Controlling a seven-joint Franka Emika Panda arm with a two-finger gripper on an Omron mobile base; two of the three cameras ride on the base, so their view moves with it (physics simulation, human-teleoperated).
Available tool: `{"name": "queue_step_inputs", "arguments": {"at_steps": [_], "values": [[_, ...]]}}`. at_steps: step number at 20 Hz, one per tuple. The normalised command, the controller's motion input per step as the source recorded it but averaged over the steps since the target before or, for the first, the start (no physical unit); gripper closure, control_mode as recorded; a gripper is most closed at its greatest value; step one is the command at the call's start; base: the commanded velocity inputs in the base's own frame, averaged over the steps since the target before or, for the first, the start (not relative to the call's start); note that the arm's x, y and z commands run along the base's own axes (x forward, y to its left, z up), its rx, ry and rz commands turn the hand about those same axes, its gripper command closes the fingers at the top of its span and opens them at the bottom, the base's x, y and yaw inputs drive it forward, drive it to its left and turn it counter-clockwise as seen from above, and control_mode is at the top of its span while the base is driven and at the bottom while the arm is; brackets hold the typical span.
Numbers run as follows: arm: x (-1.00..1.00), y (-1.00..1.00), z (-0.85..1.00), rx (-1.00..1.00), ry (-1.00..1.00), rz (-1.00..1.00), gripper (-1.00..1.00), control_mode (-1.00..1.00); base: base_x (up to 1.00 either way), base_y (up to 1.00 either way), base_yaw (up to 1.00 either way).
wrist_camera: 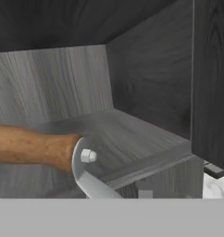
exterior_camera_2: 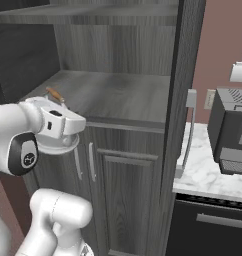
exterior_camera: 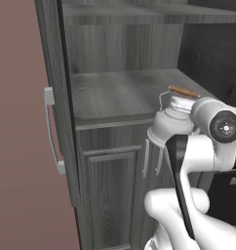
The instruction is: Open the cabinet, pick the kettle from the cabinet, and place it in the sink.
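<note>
One narrow-set gripper [exterior_camera: 182,102] clasps the squat silvery kettle below its brown wooden bar over grained cabinet [exterior_camera: 120,93] shelf.

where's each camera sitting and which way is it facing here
Left base view: behind the arm to its left, looking forward and down at the open cabinet and kettle; white arm at lower right.
Right base view: behind it to the right, same cabinet shelf, marble counter beside it; arm at lower left.
Hand view: on the hand, facing into the cabinet, the kettle's wooden handle bar close up.
Both base views share cabinet, kettle and arm.
</note>
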Motion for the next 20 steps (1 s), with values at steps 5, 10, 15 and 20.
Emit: {"name": "queue_step_inputs", "arguments": {"at_steps": [5, 10, 15, 20], "values": [[-0.21, 0.03, -0.08, -0.02, 0.04, 0.00, 1.00, -1.00, 0.00, 0.00, 0.00], [-0.13, 0.06, -0.26, -0.08, 0.00, 0.00, 1.00, -1.00, 0.00, 0.00, 0.00], [-0.04, 0.02, -0.31, -0.03, -0.05, 0.00, 1.00, -1.00, 0.00, 0.00, 0.00], [-0.03, 0.00, -0.25, 0.00, -0.08, 0.00, 1.00, -1.00, 0.00, 0.00, 0.00]]}}
